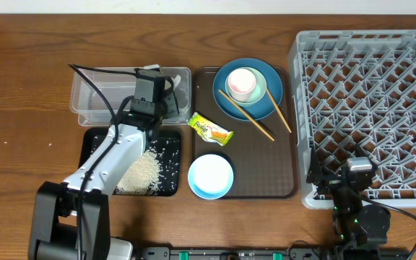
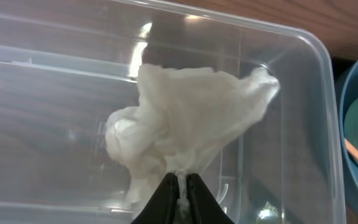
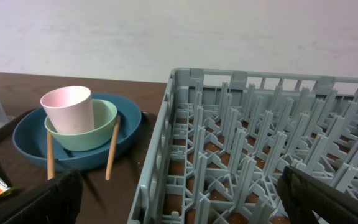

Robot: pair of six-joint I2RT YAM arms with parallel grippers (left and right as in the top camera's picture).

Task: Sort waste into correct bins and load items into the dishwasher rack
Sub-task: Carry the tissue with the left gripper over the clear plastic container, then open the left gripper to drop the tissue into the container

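Overhead: my left arm [image 1: 114,155] stretches from the counter's [image 1: 20,72] near edge over the black tray [image 1: 92,141] to the clear tub [image 1: 81,94].

Left wrist: my left claw [image 2: 182,186] is pinched tight on the tissue [image 2: 179,124], which hangs over that tub.

Right wrist: my right claw [image 3: 179,190] has its 2 fingers spread wide and holds nothing, facing the rack [image 3: 260,124].

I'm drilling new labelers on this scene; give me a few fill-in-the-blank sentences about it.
The left pincer is shut on the ___ over the tub.
The rice lies in the ___ tray.
The cup sits in the mint ___.
Missing: tissue, black, bowl.
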